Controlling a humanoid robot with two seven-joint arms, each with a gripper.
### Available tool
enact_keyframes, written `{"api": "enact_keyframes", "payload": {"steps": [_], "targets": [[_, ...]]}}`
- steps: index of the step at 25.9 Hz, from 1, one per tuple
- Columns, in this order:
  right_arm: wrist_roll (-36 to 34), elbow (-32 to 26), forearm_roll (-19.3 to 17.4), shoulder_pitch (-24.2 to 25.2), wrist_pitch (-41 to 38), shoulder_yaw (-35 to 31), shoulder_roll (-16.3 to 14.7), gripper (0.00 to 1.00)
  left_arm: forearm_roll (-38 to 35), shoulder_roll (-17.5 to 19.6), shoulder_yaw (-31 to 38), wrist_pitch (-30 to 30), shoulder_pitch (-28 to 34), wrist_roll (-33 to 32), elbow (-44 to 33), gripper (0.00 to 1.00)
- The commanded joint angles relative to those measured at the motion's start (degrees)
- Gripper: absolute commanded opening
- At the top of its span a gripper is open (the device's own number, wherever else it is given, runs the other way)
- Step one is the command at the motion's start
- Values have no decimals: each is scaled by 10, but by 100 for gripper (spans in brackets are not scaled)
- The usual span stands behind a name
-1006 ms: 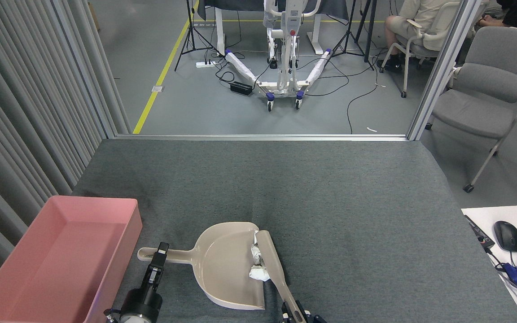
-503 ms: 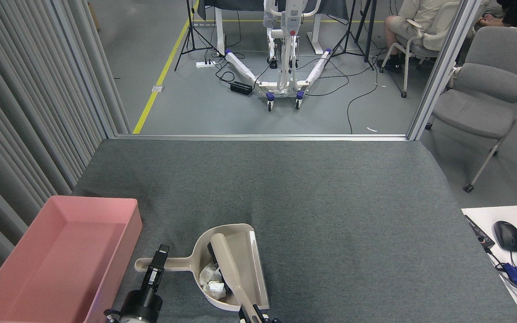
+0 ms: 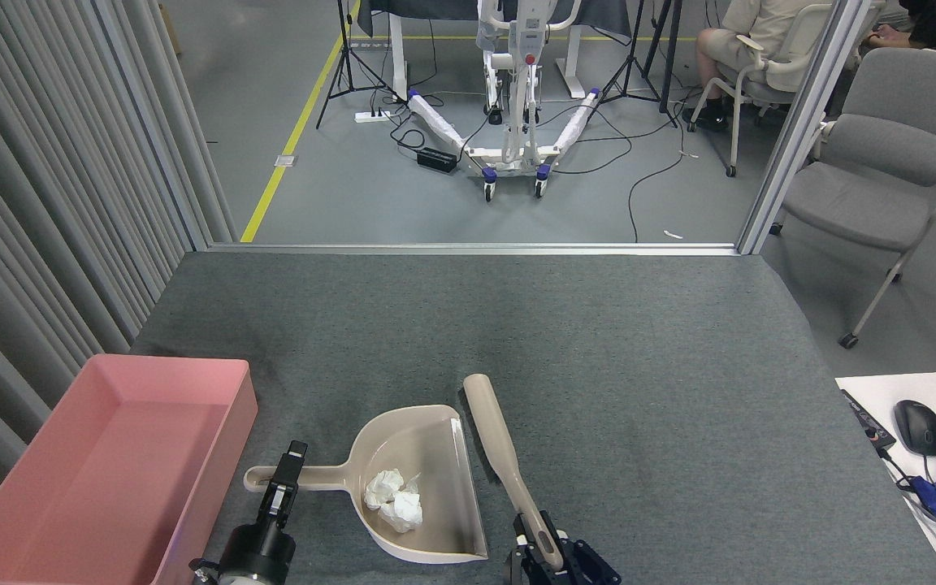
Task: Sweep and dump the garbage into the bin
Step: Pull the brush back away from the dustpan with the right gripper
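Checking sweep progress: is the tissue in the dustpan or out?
In. The tissue lies inside the dustpan; the brush is outside.

A grey felt-covered table (image 3: 598,357) carries two things. The pink bin (image 3: 70,487) sits on it at the near left corner. Just right of the bin lies a beige dustpan (image 3: 435,496), and beyond the dustpan's open edge, a beige brush (image 3: 504,455) is held up at a slant.

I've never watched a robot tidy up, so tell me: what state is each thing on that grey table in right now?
Crumpled white tissue wad: lying inside dustpan.
Beige plastic dustpan: flat on table, handle gripped by left tool.
Beige brush: outside dustpan, held by right tool.
Pink rectangular plastic tub: upright, empty.
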Motion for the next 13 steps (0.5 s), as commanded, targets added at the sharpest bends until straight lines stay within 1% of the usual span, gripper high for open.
{"api": "enact_keyframes", "payload": {"steps": [1, 2, 3, 5, 8, 11, 13], "targets": [[-1, -3, -8, 0, 0, -47, -32, 0, 5, -2, 1, 7, -1, 4, 0, 45], [-1, -3, -14, 0, 0, -60, -43, 0, 6, -2, 1, 8, -1, 4, 0, 57], [-1, -3, -22, 0, 0, -72, -51, 0, 7, -3, 1, 11, -1, 5, 0, 64], [-1, -1, -39, 1, -4, -96, -70, 0, 6, -3, 1, 19, 0, 7, -1, 71], [-1, 2, -54, 4, -19, -128, -90, 0, 6, -3, 1, 21, 2, 8, -4, 75], [-1, 6, -60, 5, -29, -150, -94, 0, 6, -3, 1, 21, 9, 20, -7, 75], [-1, 9, -61, 5, -33, -158, -101, 0, 6, -3, 1, 20, 13, 27, -10, 75]]}}
